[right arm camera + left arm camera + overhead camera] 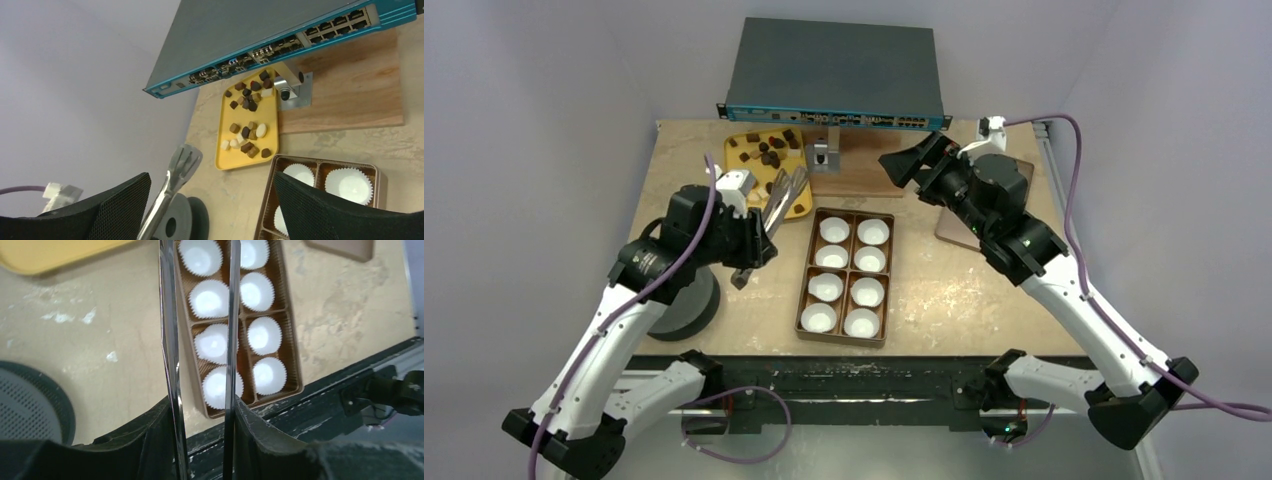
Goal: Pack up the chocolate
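The chocolate [769, 153] is several small dark, tan and pale pieces on a yellow tray [746, 139] at the back left; it also shows in the right wrist view [247, 131]. The brown four-compartment box [845, 272] lies mid-table with two white paper cups [820, 287] in each compartment and no chocolate in any. My left gripper [750, 238] holds metal tongs [784, 194], whose tips hang over the tray's near right corner. In the left wrist view the tongs' blades [170, 340] are apart and empty above the box [296, 365]. My right gripper [906, 165] is open and empty, raised at the back right.
A network switch [834, 70] stands on a wooden board [864, 172] at the back. The flat brown lid [952, 226] lies right of the box, partly under my right arm. A dark round disc [686, 305] sits at the near left.
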### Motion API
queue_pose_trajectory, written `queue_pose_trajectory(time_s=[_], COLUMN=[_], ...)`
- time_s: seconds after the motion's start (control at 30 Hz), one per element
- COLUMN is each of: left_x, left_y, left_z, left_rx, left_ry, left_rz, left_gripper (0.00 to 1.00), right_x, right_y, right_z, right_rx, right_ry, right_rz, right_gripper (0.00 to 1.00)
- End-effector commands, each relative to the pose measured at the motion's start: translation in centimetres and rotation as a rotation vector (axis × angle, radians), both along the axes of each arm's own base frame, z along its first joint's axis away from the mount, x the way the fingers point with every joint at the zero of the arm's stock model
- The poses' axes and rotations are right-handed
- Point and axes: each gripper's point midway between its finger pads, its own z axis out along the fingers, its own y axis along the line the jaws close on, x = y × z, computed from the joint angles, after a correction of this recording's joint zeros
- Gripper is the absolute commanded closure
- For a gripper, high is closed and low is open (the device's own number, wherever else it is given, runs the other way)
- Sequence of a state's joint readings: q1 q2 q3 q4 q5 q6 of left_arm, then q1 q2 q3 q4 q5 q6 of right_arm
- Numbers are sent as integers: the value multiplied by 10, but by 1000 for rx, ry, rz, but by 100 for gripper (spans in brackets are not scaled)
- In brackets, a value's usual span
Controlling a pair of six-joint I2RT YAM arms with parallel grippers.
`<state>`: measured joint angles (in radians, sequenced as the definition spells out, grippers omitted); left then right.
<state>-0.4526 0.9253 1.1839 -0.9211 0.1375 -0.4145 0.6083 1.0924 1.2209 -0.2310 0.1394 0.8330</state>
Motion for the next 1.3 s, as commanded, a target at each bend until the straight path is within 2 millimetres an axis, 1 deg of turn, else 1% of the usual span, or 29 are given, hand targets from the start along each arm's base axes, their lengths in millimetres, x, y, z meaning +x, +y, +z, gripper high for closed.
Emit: queue_pose_trajectory(time_s=[0.0, 0.17, 0.33, 0.57, 0.67, 0.77, 0.93, 1.1, 1.27], left_x=[4, 17, 43, 80, 93, 105, 117, 122, 125], left_y=[32, 43, 48, 45, 42, 41, 39, 42, 38], left_z=[-28, -51, -61, -75, -83, -91, -102, -116, -124], left_rx=[166, 258, 344, 447, 470, 485, 485, 469, 441], left_ry=[53, 114, 126, 160, 173, 195, 235, 287, 312], left_rz=[119, 193, 252, 276, 272, 275, 270, 283, 272], left_gripper=[61, 57, 57, 57, 57, 57, 57, 57, 57], right_x=[-8, -10, -11, -9, -10, -11, -12, -12, -12], right_y=[-10, -12, -15, -23, -28, -28, -31, -32, -31], right_z=[8, -2, -16, -39, -46, -54, -64, -68, -70], right_rx=[-39, -87, -136, -229, -255, -275, -302, -311, -315], right_ry=[-43, -29, -6, 40, 52, 62, 81, 88, 93], right_rz=[-7, 5, 4, -18, -30, -22, -26, -27, -23], right_gripper=[10, 10, 10, 10, 10, 9, 9, 9, 9])
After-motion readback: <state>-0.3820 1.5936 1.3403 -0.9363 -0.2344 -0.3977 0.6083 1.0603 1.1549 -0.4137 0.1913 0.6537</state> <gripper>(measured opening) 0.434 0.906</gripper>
